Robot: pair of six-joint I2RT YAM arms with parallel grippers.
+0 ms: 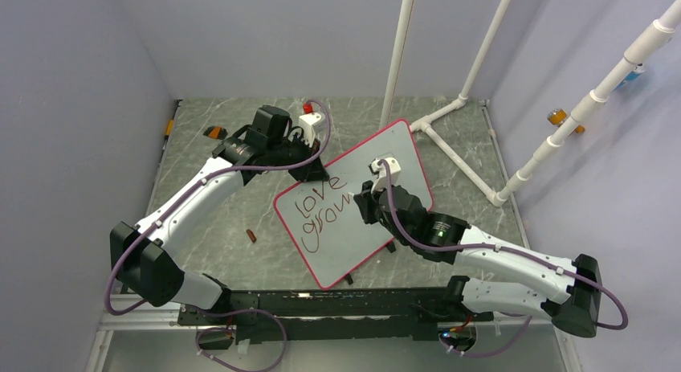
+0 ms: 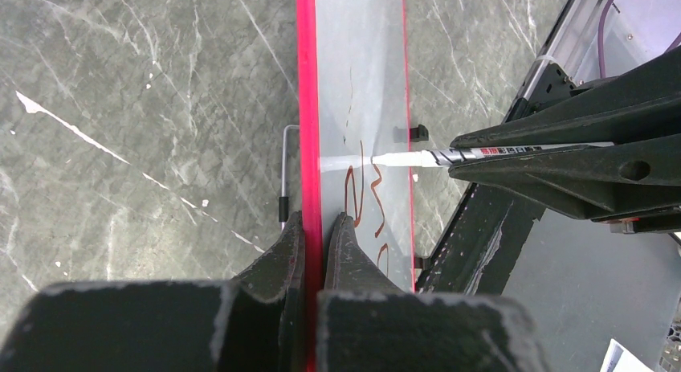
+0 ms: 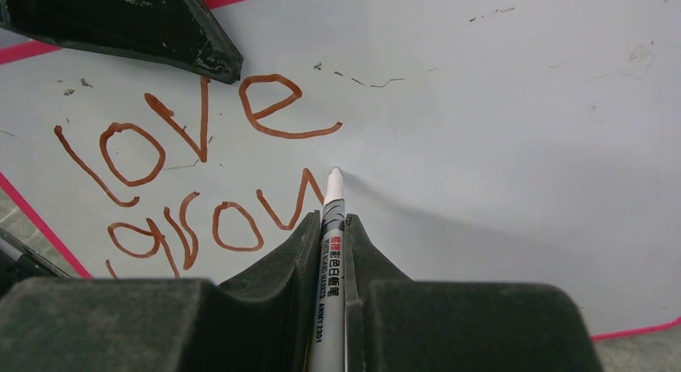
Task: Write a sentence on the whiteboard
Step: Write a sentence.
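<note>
My left gripper point(image 2: 321, 219) is closed on the red-pink frame of the whiteboard point(image 1: 347, 247), w/ one finger on each side of the edge. From the top cam this grip is on the board's far-left side, close to the word "love". The whiteboard is propped up skewed above the grey table point(image 1: 209, 251), btw my two arms, w/ one corner toward the bases & one away.

My right gripper point(image 3: 331, 219) is closed on a marker point(image 3: 332, 202), which has a grey barrel w/ a white tip and sticks out straight btw the fingers. Its tip touches the white surface just right of the last stroke.

The sentence point(image 3: 202, 131) is in dark red: 1st line "love", 2nd line "gro" plus a half-made letter.

A small dark red piece point(image 1: 251, 235) lies on the table left of the board, apart from it.
</note>
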